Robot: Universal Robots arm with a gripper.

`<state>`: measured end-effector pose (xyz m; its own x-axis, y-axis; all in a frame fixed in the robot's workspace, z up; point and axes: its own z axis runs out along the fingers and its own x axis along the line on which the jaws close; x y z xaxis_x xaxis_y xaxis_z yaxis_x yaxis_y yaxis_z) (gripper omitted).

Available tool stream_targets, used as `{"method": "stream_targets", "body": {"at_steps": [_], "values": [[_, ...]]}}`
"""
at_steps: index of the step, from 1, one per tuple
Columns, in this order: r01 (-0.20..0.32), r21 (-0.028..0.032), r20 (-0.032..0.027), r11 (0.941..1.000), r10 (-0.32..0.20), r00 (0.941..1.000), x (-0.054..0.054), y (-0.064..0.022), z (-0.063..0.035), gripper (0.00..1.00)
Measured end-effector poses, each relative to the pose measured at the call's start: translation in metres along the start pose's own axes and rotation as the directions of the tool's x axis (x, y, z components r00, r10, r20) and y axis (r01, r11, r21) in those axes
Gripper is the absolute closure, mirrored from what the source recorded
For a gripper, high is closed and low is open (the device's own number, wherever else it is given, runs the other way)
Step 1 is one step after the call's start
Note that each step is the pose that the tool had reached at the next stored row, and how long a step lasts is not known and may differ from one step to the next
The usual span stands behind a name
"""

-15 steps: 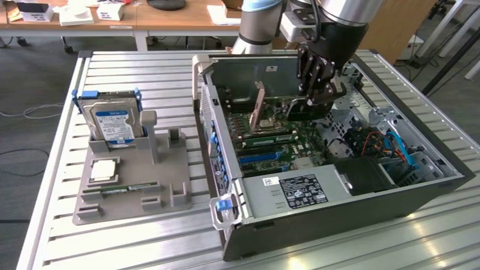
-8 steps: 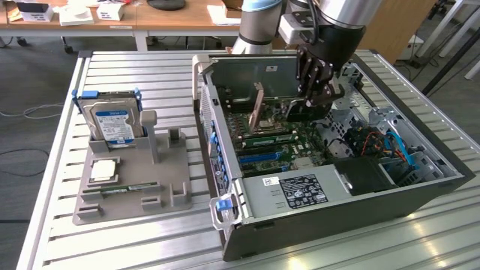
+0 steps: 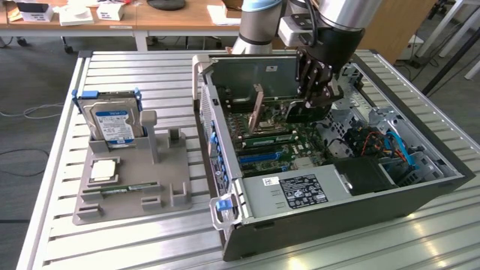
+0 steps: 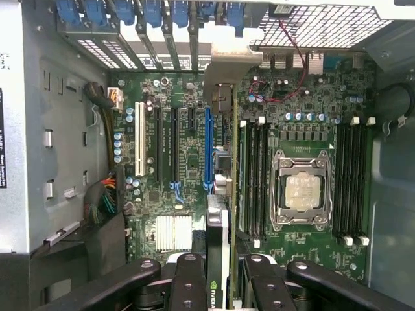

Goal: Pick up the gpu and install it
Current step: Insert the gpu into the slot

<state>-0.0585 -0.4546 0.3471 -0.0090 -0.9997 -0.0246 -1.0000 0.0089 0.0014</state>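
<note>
As the arm [image 3: 341, 17] hangs into the open computer case [image 3: 338, 222], you see the gripper [image 3: 318, 101] closed partway on the gpu [image 3: 300, 115], with one finger on each flat side, so the card is held and not loose. In the wrist view the gripper [image 4: 224, 288] has the gpu [image 4: 225, 194] edge-on between the black fingers [image 4: 188, 285], and a green logo is visible on the card there. The gpu is inside the case, upright over the motherboard [image 4: 168, 188]. Its silvery bracket [image 4: 227, 65] points to the case wall that carries the blue clips [image 4: 97, 13]. The card runs just beside the long blue slot [image 4: 209, 142]; you cannot tell whether it touches the slot. The processor socket [image 4: 301, 191] lies inside the case on the other side of the card. Outside the case, on the exterior view's left, a hard drive [image 3: 112, 121] stands in a grey holder [image 3: 168, 169] on the table [image 3: 53, 236].
</note>
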Motion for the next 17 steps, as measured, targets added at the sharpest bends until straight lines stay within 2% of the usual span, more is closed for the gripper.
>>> {"method": "stream_targets", "body": {"at_steps": [8,17], "values": [[0.000,-0.0002,-0.0005,1.0000,0.000,1.0000,0.000,0.0000,0.0130,0.73],[0.000,-0.0002,-0.0005,1.0000,0.000,1.0000,0.001,0.0000,0.0225,0.73]]}}
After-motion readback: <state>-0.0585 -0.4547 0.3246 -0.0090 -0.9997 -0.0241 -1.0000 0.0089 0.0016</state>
